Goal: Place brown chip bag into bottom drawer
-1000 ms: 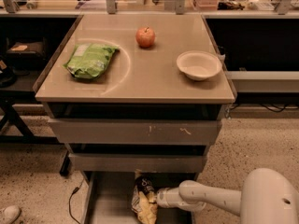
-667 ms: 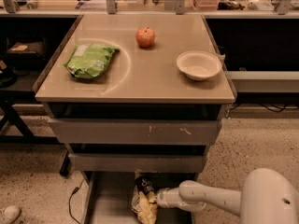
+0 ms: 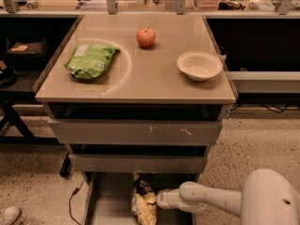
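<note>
The brown chip bag (image 3: 142, 204), dark with pale yellow ends, stands on end inside the bottom drawer (image 3: 108, 198). The drawer is pulled out at floor level under the cabinet. My gripper (image 3: 153, 201) reaches in low from the right on a white arm. It is right against the bag's right side, and one finger shows in front of the bag.
On the cabinet top (image 3: 140, 81) lie a green chip bag (image 3: 90, 60), a red apple (image 3: 146, 37) and a pale bowl (image 3: 199, 65). Two scuffed grey drawers (image 3: 136, 132) sit above the open one. A cable (image 3: 72, 198) and a shoe (image 3: 7, 214) are on the floor to the left.
</note>
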Robot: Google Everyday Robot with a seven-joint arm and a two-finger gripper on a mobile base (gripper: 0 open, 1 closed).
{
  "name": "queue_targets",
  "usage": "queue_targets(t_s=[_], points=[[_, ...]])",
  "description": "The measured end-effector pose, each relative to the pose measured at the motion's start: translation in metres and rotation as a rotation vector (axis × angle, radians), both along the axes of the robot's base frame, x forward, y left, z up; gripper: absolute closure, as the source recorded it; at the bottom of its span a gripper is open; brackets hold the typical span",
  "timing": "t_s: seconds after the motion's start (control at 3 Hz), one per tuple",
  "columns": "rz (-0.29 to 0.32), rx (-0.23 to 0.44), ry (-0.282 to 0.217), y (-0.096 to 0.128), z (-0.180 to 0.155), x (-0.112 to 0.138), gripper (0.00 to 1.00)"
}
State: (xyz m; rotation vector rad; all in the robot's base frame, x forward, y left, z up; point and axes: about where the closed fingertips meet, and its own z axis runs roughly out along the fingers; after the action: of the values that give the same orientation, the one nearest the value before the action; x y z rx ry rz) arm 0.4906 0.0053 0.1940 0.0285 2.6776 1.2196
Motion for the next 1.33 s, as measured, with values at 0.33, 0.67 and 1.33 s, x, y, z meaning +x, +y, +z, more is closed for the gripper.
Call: queue_targets(t_s=[0.33,0.67,1.33], points=[[0.000,0.000,0.000,0.000,0.000,0.000,0.00],[0.003,-0.004,-0.003,0.002,0.003,-0.001,0.00],[-0.153,-0.130,-0.063,-0.049,0.079,-0.001,0.00]])
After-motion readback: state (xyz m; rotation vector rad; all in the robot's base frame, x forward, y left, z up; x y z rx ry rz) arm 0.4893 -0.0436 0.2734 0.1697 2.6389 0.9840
